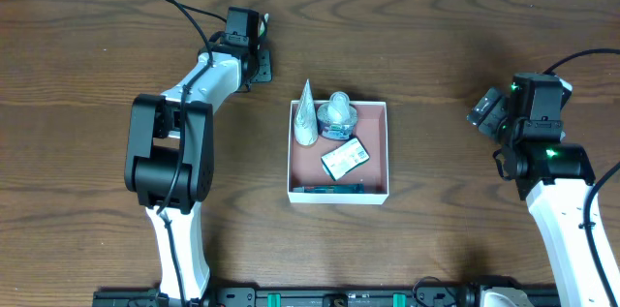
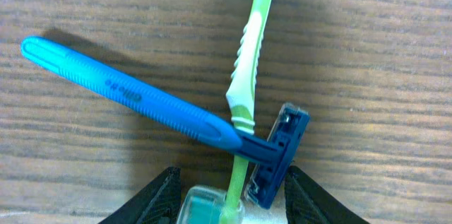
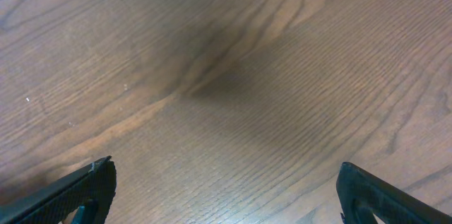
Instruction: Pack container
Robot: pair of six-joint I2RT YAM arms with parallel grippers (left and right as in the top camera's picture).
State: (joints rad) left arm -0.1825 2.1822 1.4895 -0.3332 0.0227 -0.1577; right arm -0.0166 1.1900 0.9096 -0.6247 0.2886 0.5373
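The container (image 1: 374, 125), a white-walled square box with a pinkish floor, sits at the table's middle. It holds a silver cone-shaped tube (image 1: 306, 115), a small wrapped jar (image 1: 337, 116), a green-and-white packet (image 1: 345, 158) and a thin dark item (image 1: 334, 189). My left gripper (image 1: 242, 41) is just beyond the far left corner of the box. In the left wrist view it is open (image 2: 231, 181), its fingers straddling the head of a green toothbrush (image 2: 247, 61) and the head of a blue razor (image 2: 141, 100) that lies across it. My right gripper (image 1: 489, 113) is open and empty over bare wood (image 3: 226, 189).
The table is dark wood. The left arm's white links (image 1: 174, 152) stretch along the left side of the box. The right arm (image 1: 562, 200) stands at the right, well away from the box.
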